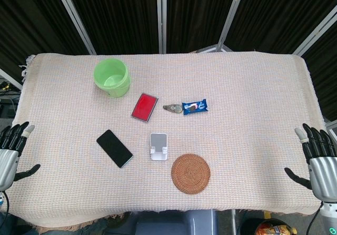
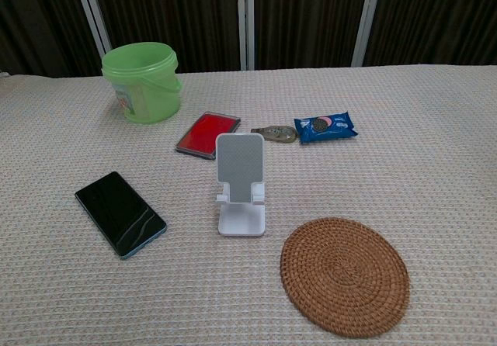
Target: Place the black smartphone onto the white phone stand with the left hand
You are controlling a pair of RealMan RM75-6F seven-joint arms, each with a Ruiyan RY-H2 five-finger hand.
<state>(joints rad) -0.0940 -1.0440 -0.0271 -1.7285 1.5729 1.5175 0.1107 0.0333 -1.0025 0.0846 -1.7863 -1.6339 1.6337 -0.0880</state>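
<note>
The black smartphone [image 1: 114, 148] [image 2: 120, 212] lies flat on the woven cloth, left of centre. Just to its right the white phone stand [image 1: 158, 146] [image 2: 241, 183] sits upright with nothing on it. My left hand [image 1: 11, 150] hangs at the table's left edge, fingers spread and holding nothing, well left of the phone. At the right edge my right hand [image 1: 317, 158] is likewise spread and holds nothing. Neither hand shows in the chest view.
A green bucket [image 1: 111, 77] [image 2: 142, 81] stands at the back left. A red case [image 1: 145, 107] [image 2: 206, 134], a small key-like item [image 1: 170, 108] [image 2: 278, 133] and a blue snack packet [image 1: 195, 106] [image 2: 325, 126] lie mid-table. A round woven coaster [image 1: 190, 173] [image 2: 345, 275] sits front right of the stand.
</note>
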